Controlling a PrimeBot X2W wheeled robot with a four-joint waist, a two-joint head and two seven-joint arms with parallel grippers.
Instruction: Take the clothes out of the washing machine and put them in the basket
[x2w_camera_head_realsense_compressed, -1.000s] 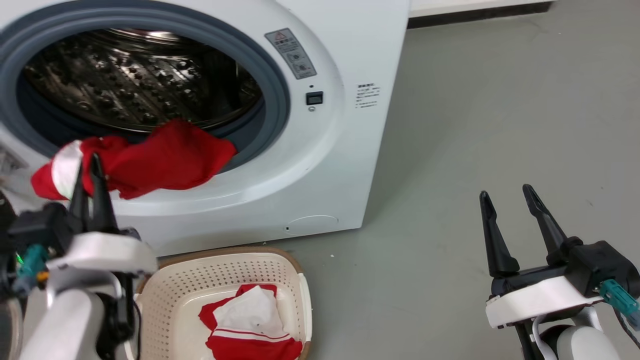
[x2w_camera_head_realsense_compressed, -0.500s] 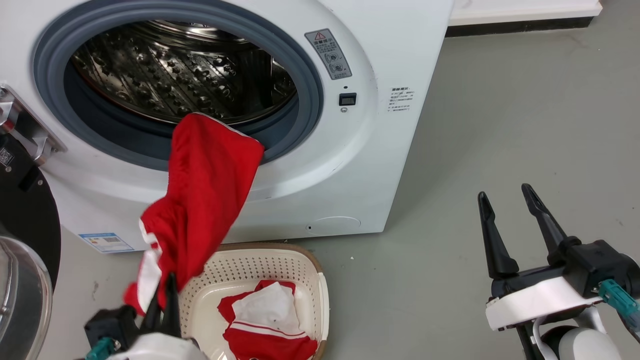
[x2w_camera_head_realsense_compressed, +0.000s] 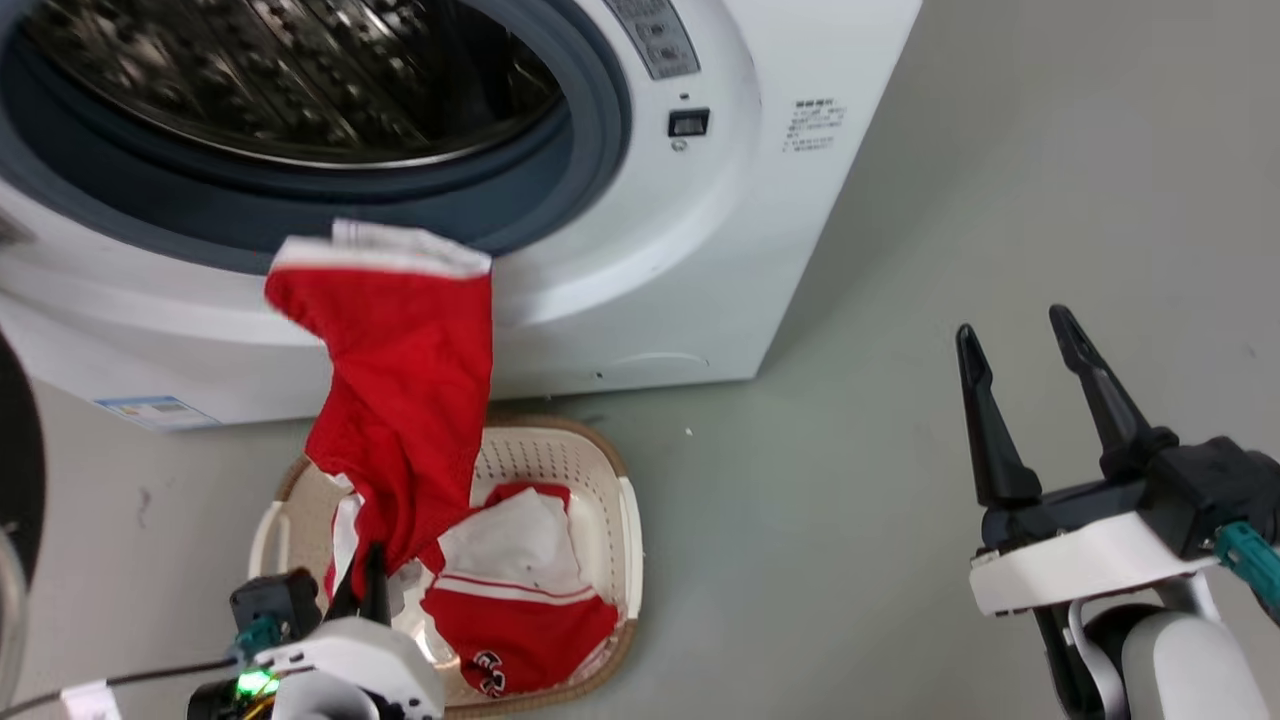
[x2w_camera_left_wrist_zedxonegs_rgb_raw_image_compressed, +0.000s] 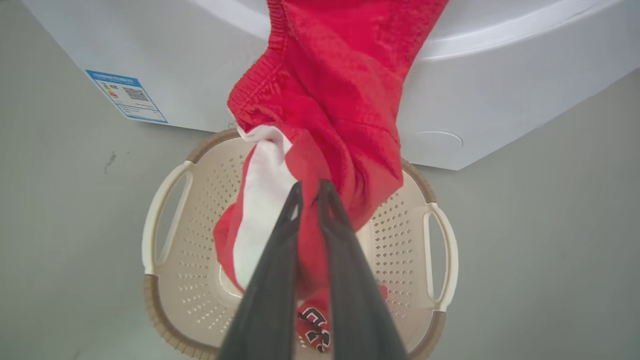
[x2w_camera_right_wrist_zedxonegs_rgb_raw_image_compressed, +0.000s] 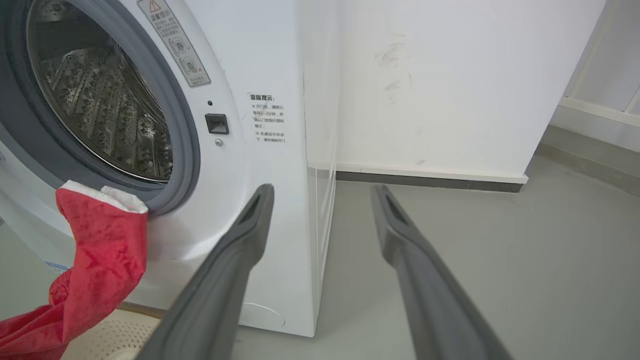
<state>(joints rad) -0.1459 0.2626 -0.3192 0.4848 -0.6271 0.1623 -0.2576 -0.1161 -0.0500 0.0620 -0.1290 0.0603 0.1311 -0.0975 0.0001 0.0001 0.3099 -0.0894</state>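
Note:
A red garment with white trim (x2w_camera_head_realsense_compressed: 400, 400) hangs stretched from the washing machine's porthole lip (x2w_camera_head_realsense_compressed: 560, 190) down into the basket (x2w_camera_head_realsense_compressed: 625, 530). My left gripper (x2w_camera_head_realsense_compressed: 368, 580) is shut on its lower end, just above the basket. From the left wrist, the red cloth (x2w_camera_left_wrist_zedxonegs_rgb_raw_image_compressed: 330, 100) is pinched between the dark fingers (x2w_camera_left_wrist_zedxonegs_rgb_raw_image_compressed: 280, 240) over the basket (x2w_camera_left_wrist_zedxonegs_rgb_raw_image_compressed: 440, 250). Another red and white garment (x2w_camera_head_realsense_compressed: 520, 600) lies inside the basket. My right gripper (x2w_camera_head_realsense_compressed: 1020, 350) stands open over the bare floor, holding nothing; its fingers (x2w_camera_right_wrist_zedxonegs_rgb_raw_image_compressed: 235, 260) frame the washing machine's side edge and the floor beyond it.
The washer's black-framed door (x2w_camera_head_realsense_compressed: 15, 450) stands open at the far left. Grey floor (x2w_camera_head_realsense_compressed: 900, 350) spreads to the right of the machine. A white wall with a dark baseboard (x2w_camera_right_wrist_zedxonegs_rgb_raw_image_compressed: 425, 180) runs behind the washer.
The camera has tilted downward. My left gripper has drawn the red garment further down, so more of it hangs out of the drum and its lower end now reaches the basket.

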